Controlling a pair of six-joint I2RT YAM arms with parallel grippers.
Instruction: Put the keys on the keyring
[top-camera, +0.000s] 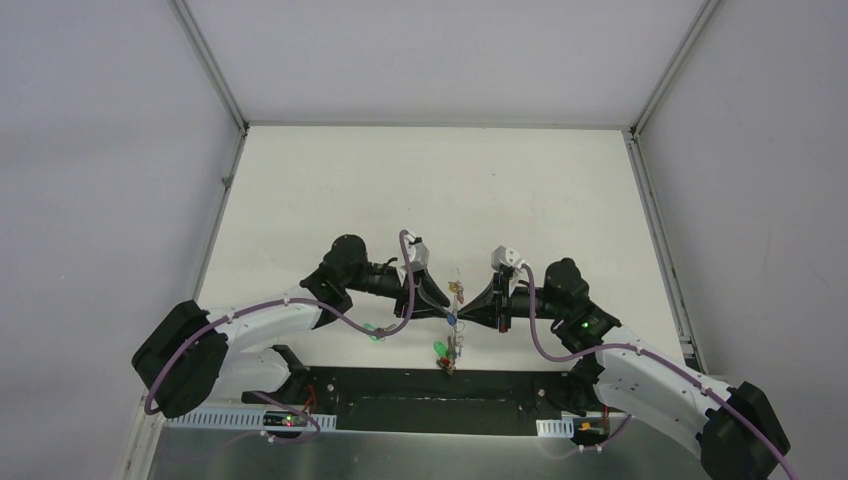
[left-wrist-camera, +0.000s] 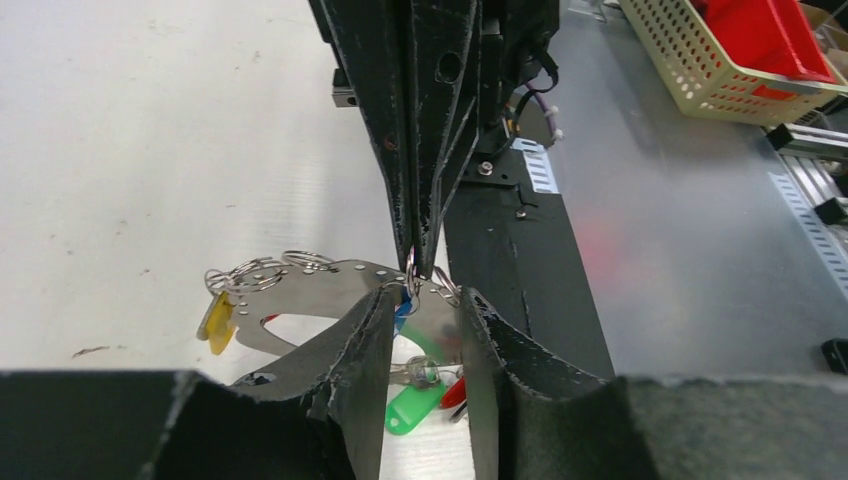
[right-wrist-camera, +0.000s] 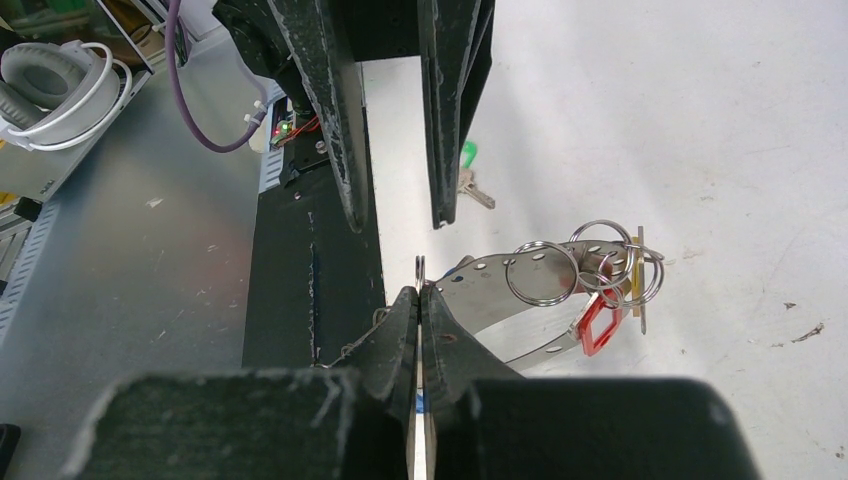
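**Pincers meeting at the keyring**

From above, the left pincer (top-camera: 446, 312) and right pincer (top-camera: 464, 312) are meeting tip to tip over the counter (top-camera: 430, 190), with the keyring (top-camera: 456, 292) between them. In the left wrist view, the left pincer's fingers are standing apart around the blue-tagged key (left-wrist-camera: 402, 302). In the right wrist view, the right pincer is pinching shut on a split ring (right-wrist-camera: 419, 268), and a green-tagged key (right-wrist-camera: 470, 175) is lying on the counter.

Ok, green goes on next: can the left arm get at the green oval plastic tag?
Probably yes: the left fingers stand apart, and the green oval plastic tag sits uncovered just below them.
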